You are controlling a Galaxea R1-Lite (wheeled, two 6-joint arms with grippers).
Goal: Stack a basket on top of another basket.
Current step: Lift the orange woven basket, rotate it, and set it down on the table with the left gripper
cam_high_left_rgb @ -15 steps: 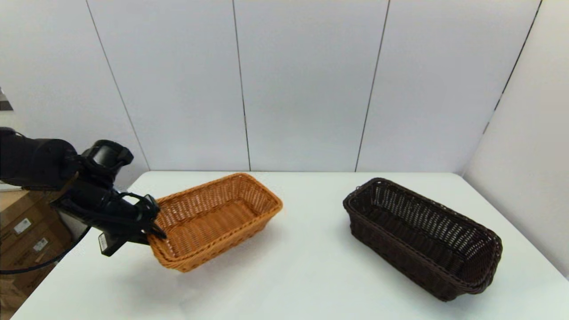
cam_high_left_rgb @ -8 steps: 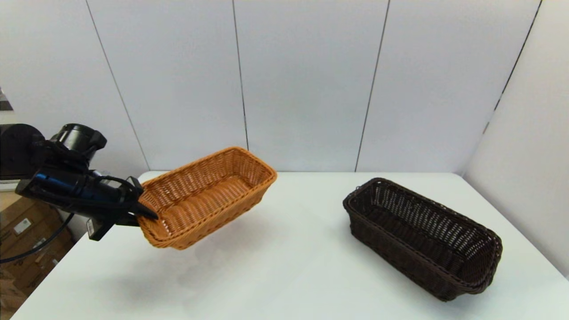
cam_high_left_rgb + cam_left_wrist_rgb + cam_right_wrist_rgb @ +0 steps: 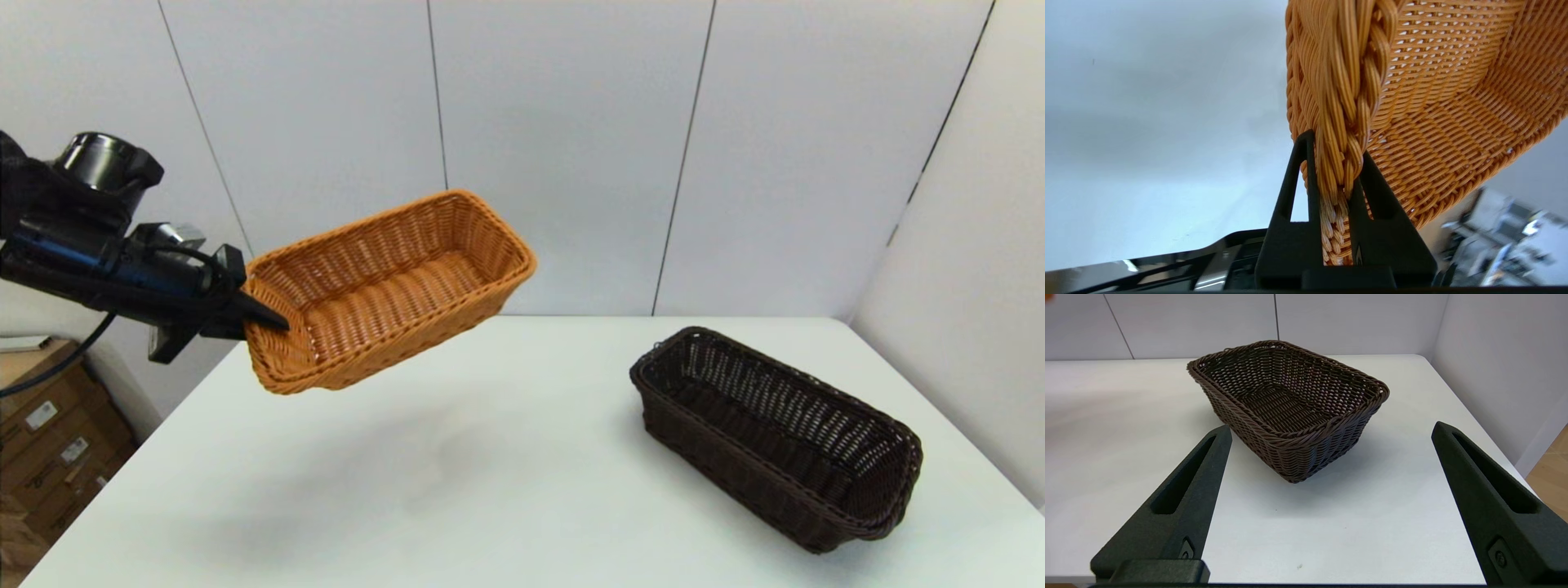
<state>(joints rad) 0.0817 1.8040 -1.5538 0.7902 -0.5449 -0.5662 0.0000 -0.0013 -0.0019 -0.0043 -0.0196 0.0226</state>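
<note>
The orange-tan basket (image 3: 384, 286) hangs in the air above the table's left half, tilted, its far end higher. My left gripper (image 3: 273, 321) is shut on the braided rim of its near short end. In the left wrist view the two black fingers of that gripper (image 3: 1333, 147) pinch the rim of the orange-tan basket (image 3: 1433, 102) between them. The dark brown basket (image 3: 775, 433) sits upright on the table at the right, untouched. My right gripper (image 3: 1332, 425) stands open, low and short of the dark brown basket (image 3: 1286, 400), and is out of the head view.
The white table (image 3: 506, 490) meets grey wall panels at the back and right. Cardboard boxes (image 3: 49, 425) stand on the floor beyond the table's left edge. A faint shadow of the lifted basket lies on the table's left half.
My left arm has raised the orange-tan basket from the table to well above it and slightly rightward. The dark brown basket has not moved.
</note>
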